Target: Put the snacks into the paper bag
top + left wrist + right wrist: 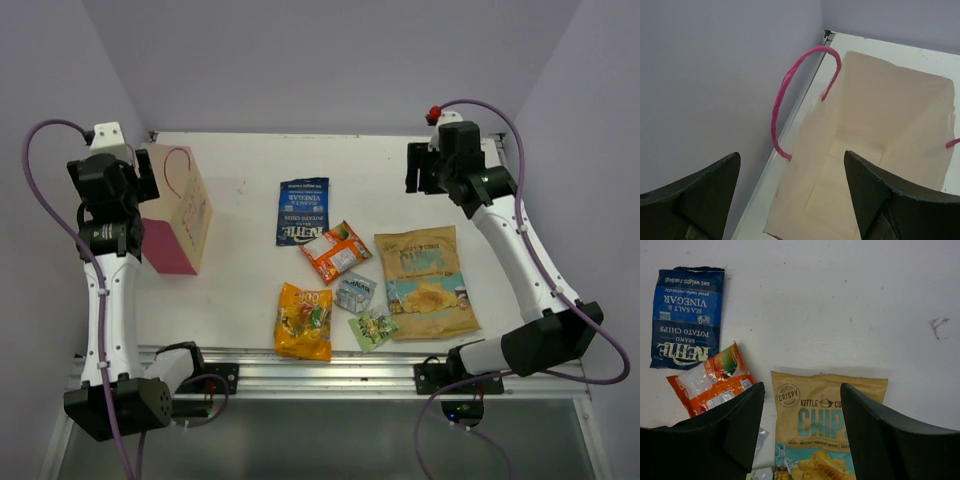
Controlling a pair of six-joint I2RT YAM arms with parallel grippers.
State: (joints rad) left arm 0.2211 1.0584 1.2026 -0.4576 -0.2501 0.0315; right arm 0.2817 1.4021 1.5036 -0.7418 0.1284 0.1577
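The paper bag stands upright at the table's left, with cream faces, a pink side and red cord handles. My left gripper hovers open just over its mouth; in the left wrist view the left gripper frames the paper bag, whose inside holds nothing. The snacks lie flat mid-table: dark blue bag, orange-red pack, tan-and-teal chip bag, orange-yellow bag, small silver-blue packet and green packet. My right gripper, open and holding nothing, hangs high behind the tan-and-teal chip bag.
Lilac walls close in the table on the left, back and right. The paper bag sits close to the left wall and table edge. An aluminium rail with both arm bases runs along the near edge.
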